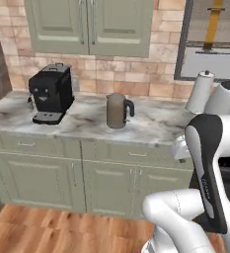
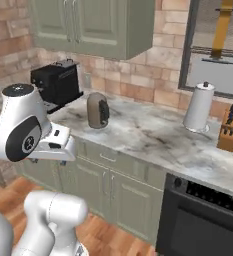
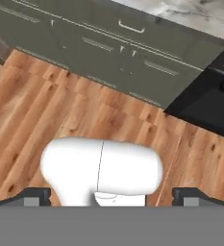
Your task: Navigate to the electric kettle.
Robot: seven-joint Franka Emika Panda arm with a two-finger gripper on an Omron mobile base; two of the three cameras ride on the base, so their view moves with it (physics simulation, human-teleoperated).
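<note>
The small taupe-grey metal electric kettle (image 1: pixel 118 110), a cylinder with a domed lid and a dark curved side handle, stands upright on the marbled grey-white stone tabletop (image 1: pixel 151 126), well ahead of and above the tool (image 3: pixel 111 196). The hand view looks down at the wood-plank floor (image 3: pixel 60 110) and the sage-green base cabinets (image 3: pixel 108 53). The tool's two dark fingertips (image 3: pixel 34 196) sit far apart at the bottom corners of that view, with nothing between them.

On the tabletop, the black boxy coffee machine (image 1: pixel 50 93) stands to the kettle's left, well apart from it. The white paper-towel roll on its stand (image 2: pixel 198 107) is off to the right, and a wooden knife block (image 2: pixel 231 129) is farther right. A black oven front (image 2: pixel 198 220) sits below that end.

The approach seems nearly finished: the kettle lies close to centre in the left base view and the cabinets are near. What is left is probably a short drive forward, perhaps with a slight sideways correction, stopping before the base meets the cabinet doors.
</note>
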